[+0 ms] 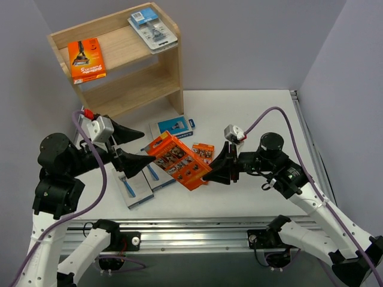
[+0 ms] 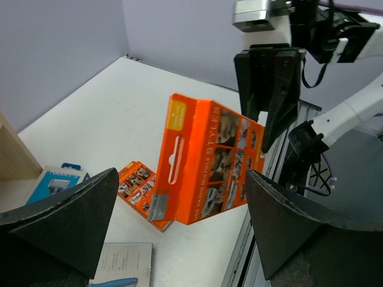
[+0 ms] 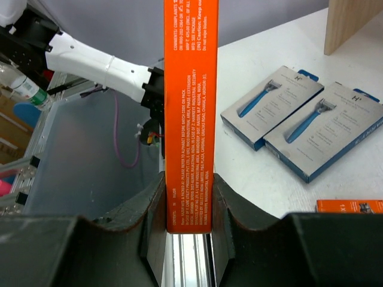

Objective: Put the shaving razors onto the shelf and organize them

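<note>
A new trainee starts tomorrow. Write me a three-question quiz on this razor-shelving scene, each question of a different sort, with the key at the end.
1. True or false: the left gripper is clamped on the large orange cardboard razor box raised between the arms.
2. What lies on top of the light wooden two-tier shelf? A) a flat orange razor box and a clear plastic blister pack; B) two grey boxes; C) one loose blue razor.
3. Fill in: in the right wrist view, ___ grey-and-blue razor boxes lie side by side on the white table.
Key: 1 false, its jaws stand wide open and the right gripper holds that box; 2 A; 3 two.
</note>
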